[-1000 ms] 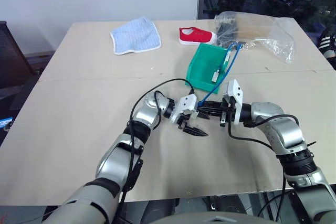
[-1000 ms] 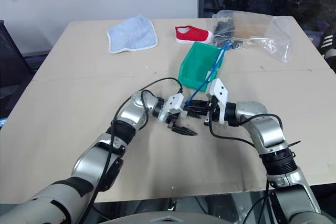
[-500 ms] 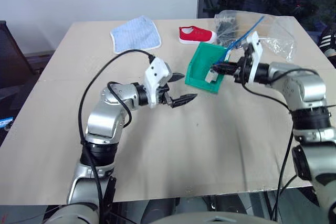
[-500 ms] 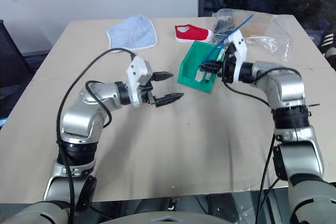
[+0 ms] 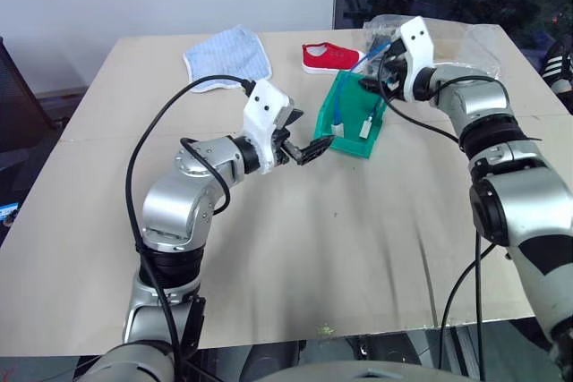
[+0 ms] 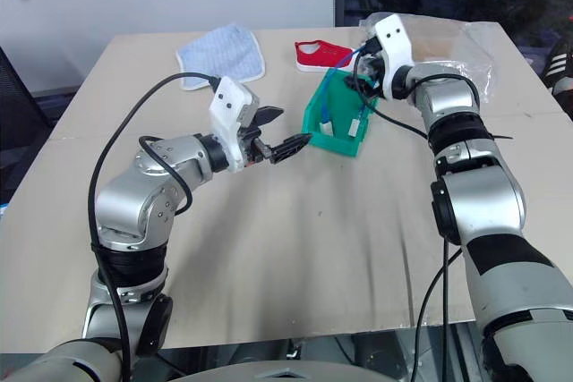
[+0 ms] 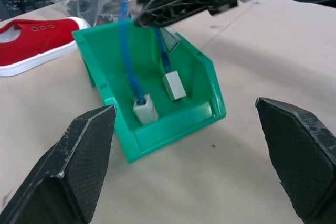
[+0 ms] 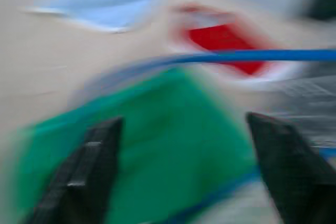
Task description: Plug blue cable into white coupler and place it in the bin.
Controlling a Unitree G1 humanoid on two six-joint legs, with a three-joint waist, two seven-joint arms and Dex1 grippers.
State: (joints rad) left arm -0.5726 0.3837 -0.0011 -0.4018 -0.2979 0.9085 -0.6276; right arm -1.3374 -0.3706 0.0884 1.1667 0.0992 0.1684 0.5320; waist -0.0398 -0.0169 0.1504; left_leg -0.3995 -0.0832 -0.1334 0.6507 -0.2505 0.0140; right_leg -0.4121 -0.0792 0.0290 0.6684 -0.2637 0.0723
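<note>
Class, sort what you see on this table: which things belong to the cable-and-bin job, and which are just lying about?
Belongs to the job:
blue cable
white coupler
bin

Just lying about:
red shoe
blue cloth
clear plastic bag

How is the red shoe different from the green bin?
The red shoe is bright red with a white sole, while the green bin is green all over. The red shoe lies nearer the table's far edge; the green bin sits closer to the middle. The green bin holds the blue cable and white couplers; the red shoe holds nothing that shows. Both rest on the tan table.
</note>
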